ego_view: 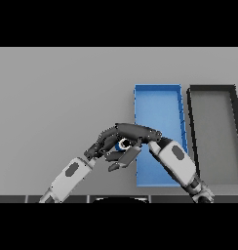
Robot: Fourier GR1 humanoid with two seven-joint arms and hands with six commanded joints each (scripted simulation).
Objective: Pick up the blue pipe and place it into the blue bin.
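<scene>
The blue pipe (pixel 123 144) shows its ring-shaped end between my two hands, just left of the blue bin (pixel 157 100). My right hand (pixel 138 132) reaches left from over the blue bin, and its fingers and thumb curl round the pipe. My left hand (pixel 97 146) comes in from the lower left and sits right beside the pipe, against the right hand. Whether the pipe rests on the table or is lifted cannot be told.
A dark grey bin (pixel 213 132) stands right of the blue bin, close beside it. The grey table (pixel 57 97) spreads to the left and behind. My right forearm (pixel 178 163) crosses the near end of the blue bin.
</scene>
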